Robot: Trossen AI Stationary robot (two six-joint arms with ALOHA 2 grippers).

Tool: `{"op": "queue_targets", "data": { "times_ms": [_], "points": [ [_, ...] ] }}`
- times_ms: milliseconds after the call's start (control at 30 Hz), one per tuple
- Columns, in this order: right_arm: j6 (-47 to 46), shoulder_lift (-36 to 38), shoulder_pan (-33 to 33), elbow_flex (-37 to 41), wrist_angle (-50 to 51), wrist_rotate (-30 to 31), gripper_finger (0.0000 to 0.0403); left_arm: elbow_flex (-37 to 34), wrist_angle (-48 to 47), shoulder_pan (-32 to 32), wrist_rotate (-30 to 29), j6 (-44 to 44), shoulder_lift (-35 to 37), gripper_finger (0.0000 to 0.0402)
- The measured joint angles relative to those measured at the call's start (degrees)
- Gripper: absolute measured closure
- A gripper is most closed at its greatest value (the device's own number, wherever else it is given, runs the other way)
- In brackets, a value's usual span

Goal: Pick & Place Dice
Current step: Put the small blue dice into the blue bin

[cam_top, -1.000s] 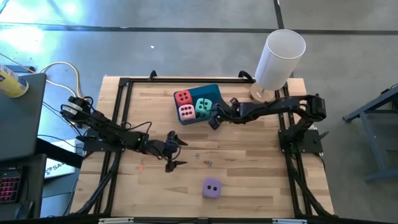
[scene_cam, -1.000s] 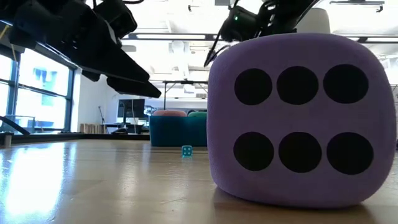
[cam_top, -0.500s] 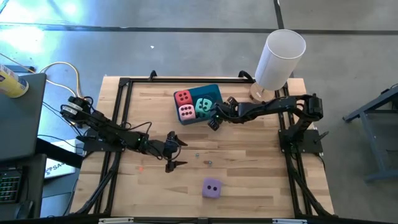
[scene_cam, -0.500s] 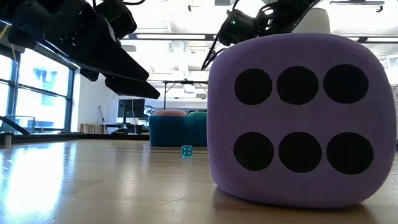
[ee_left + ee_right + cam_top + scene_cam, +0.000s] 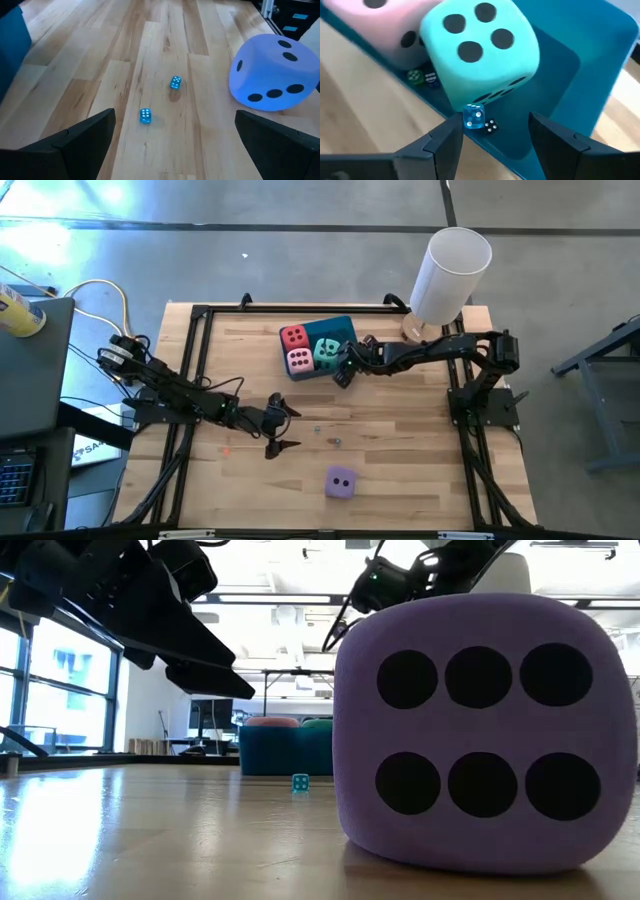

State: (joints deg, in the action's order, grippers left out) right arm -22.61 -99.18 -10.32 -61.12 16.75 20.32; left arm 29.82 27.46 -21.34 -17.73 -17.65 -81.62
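Note:
The blue bin (image 5: 340,328) holds the red die (image 5: 294,336), the pink die (image 5: 298,361) and the teal-green die (image 5: 327,352). The purple die (image 5: 341,481) sits on the table near its near edge and fills the low view (image 5: 480,730). My right gripper (image 5: 343,370) is open and hovers at the bin's near-right corner. In its wrist view its fingers (image 5: 445,142) frame the teal-green die (image 5: 480,50), with a tiny blue die (image 5: 473,118) beside one fingertip. My left gripper (image 5: 281,425) is open over the table's middle, left of the purple die (image 5: 275,70). My right gripper is open. The tiny blue die (image 5: 473,118) shows right at the tip of one finger (image 5: 451,127), over the bin's near wall, and I cannot tell whether the two touch.
Two tiny blue dice (image 5: 145,116) (image 5: 175,82) lie on the wood ahead of my left gripper. A tiny black die (image 5: 491,126) lies in the bin. A white cylinder (image 5: 450,275) stands on a round base at the far right corner. A black frame edges the table.
My right gripper has moved a little toward the table's left, closer over the bin's near-right corner. The dice have stayed where they were.

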Motion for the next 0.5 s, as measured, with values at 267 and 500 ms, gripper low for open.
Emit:
{"op": "queue_targets", "data": {
  "times_ms": [267, 500],
  "points": [
    [-0.3, 0.0, 0.2, 0.0, -0.1, -1.4, 0.0188, 0.0, 0.0, 0.1, 0.0, 0.2, 0.0, 0.0002],
    [-1.3, 0.0, 0.1, 0.0, 0.0, -3.1, 0.0188, 0.0, -0.6, 0.1, 0.1, 0.2, 0.0, 0.0002]
  ]
}}
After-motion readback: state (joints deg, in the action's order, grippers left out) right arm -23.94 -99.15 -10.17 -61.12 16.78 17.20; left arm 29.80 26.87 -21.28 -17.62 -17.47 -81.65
